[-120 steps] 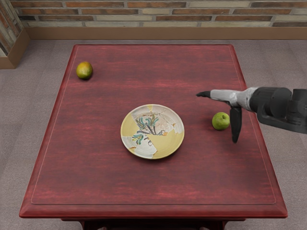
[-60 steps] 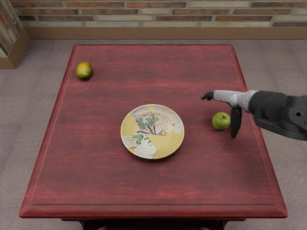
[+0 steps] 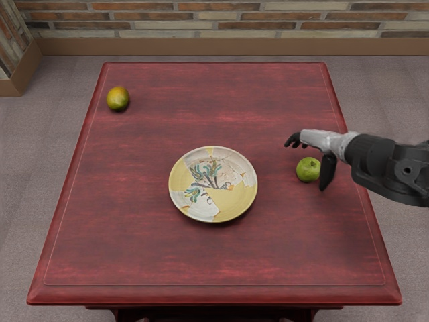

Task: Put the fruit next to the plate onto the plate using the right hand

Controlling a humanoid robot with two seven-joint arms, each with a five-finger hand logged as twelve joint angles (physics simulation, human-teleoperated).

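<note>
A green apple rests on the red table, to the right of a yellow patterned plate. My right hand reaches in from the right edge and hovers over the apple. Its fingers curl behind the apple's far side and the thumb hangs down at the apple's right. The hand is open and does not hold the fruit. The left arm is out of view.
A yellow-green fruit lies near the table's far left corner. The table's right edge runs just beyond the apple. A brick wall stands behind the table.
My right hand has drawn in towards the apple and lowered. Its fingers have curled from outstretched to bent and the thumb has come closer to the fruit. The apple has not moved.
</note>
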